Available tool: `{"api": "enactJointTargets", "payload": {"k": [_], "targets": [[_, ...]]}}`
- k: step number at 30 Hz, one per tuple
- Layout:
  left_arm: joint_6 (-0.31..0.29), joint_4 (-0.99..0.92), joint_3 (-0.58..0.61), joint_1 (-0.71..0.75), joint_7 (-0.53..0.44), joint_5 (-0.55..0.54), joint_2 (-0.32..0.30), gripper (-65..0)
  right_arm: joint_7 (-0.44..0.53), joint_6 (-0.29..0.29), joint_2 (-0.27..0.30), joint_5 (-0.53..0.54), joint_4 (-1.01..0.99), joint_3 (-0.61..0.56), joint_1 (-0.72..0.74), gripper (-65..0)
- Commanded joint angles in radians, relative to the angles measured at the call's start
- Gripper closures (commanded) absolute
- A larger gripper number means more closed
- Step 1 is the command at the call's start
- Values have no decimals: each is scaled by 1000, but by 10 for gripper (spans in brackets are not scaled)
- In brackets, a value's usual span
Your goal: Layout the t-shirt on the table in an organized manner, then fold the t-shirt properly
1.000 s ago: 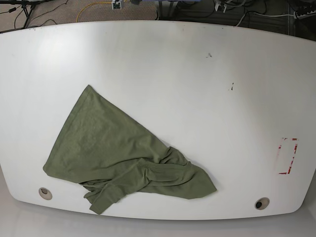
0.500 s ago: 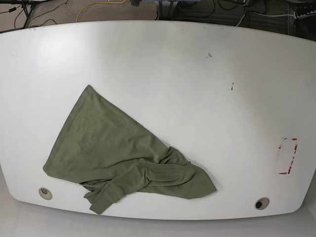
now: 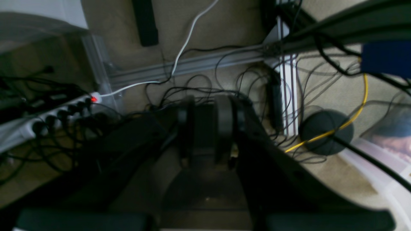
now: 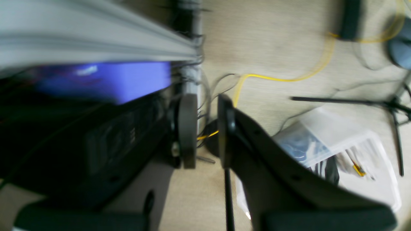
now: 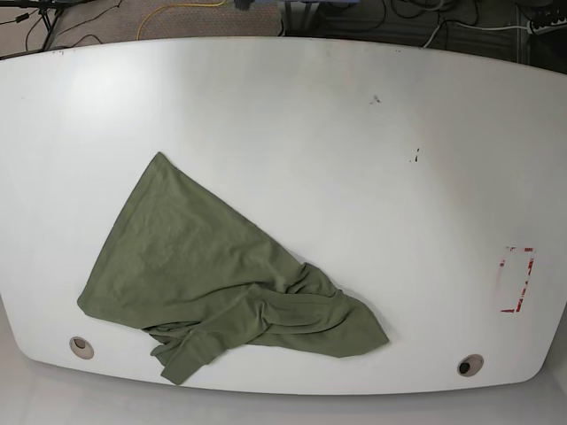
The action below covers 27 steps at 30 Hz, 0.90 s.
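White glossy worktop point(image 5: 292, 133) w/ rounded corners fills nearly the whole base view; a strip of carpet and tangled cables shows along the far edge.

Olive-green t-shirt point(image 5: 195, 266) lies on the near-left part of the worktop in that view, unfolded but not spread. It makes a rough triangle: one point reaches up toward the middle of the worktop, a broad flat panel runs down to the left, and the lower right end is bunched into folds and wrinkles. One flap pokes toward the near edge, close to the left grommet hole point(image 5: 81, 346) but not over it.

Left gripper point(image 3: 205, 128) is off the worktop, aimed at beige carpet w/ cables. Its two dark pads stand a little apart, nothing between them that I can make out; the view is dim and blurry. Right gripper point(image 4: 207, 128) is likewise above the floor, pads slightly parted, carpet visible through the gap, holding nothing.

Smaller stuff:
- aluminium rail point(image 3: 192, 64) across the floor, left wrist view
- clear plastic box point(image 4: 337, 144) w/ bits inside, beside the right gripper
- power strip point(image 3: 48, 118) w/ a red light and plugs
- yellow cable point(image 4: 282, 78) curving over the carpet
- red-and-white tape rectangle point(image 5: 516, 280) near the worktop's right edge, well apart from the shirt
- second grommet hole point(image 5: 469, 364), near-right corner
- two small dark marks point(image 5: 375, 99) point(image 5: 415, 157), far right half
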Motion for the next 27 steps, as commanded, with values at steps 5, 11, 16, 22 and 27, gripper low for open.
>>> {"api": "enactJointTargets", "payload": {"k": [5,11,16,22,27], "targets": [[1,222,-48,110,-17,-65,0,-99,16,-2,-10,3,196,2,-123,-109],[1,347,-94,134,-17,-183,-1,-99,16,-1,-11,3,300,4,-151,-109],[1,398,-117,127,-20,-239,-6,-99,22,-1,-11,3,326,5,-137,-109],[1,404,-123,31,-19,-236,-6,-100,19,-1,-11,1,336,7,-62,-109],[1,403,-121,-39,-19,-238,-4,-101,18,-1,-11,0,346,7,9,-109]]}}
